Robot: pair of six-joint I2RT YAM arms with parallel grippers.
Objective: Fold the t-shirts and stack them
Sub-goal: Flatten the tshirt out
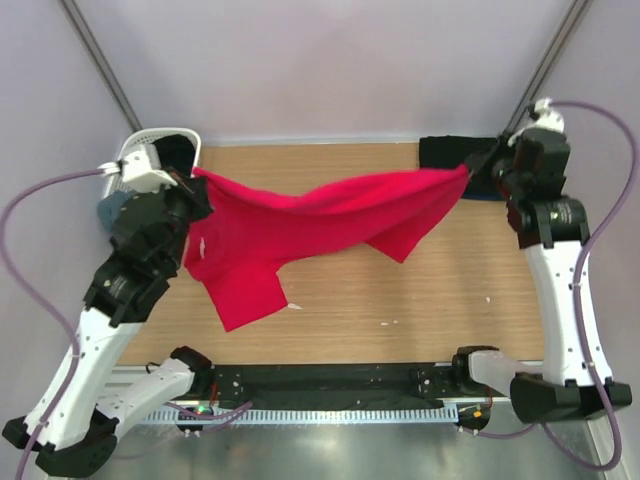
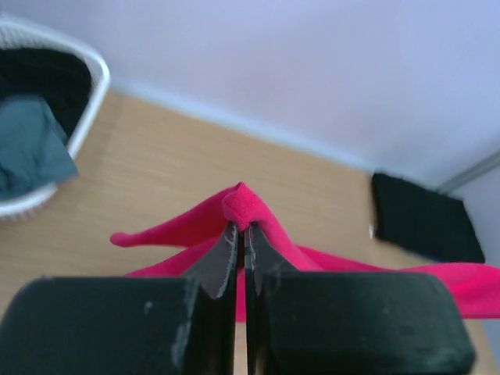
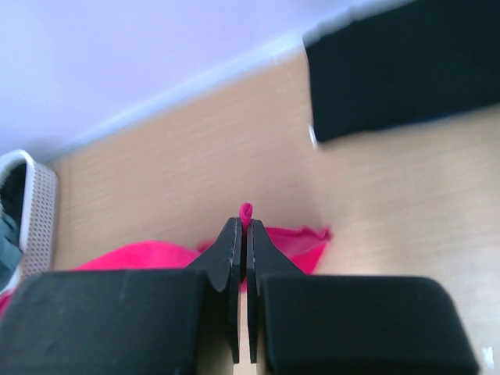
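The crimson-red t-shirt [image 1: 320, 225] hangs stretched in the air between both grippers, its lower part drooping onto the wooden table [image 1: 400, 300]. My left gripper [image 1: 190, 180] is shut on its left corner [image 2: 244, 205] near the basket. My right gripper [image 1: 478, 165] is shut on its right corner [image 3: 246, 212] at the back right. A folded black t-shirt [image 1: 455, 152] lies flat at the back right corner; it also shows in the left wrist view [image 2: 422, 219] and the right wrist view [image 3: 398, 74]. A grey-blue shirt [image 2: 27, 148] and a black one [image 2: 39, 74] lie in the basket.
The white lattice basket [image 1: 140, 150] stands at the back left corner, partly behind my left arm. A lilac wall closes the back. A black rail [image 1: 330, 380] runs along the table's near edge between the arm bases.
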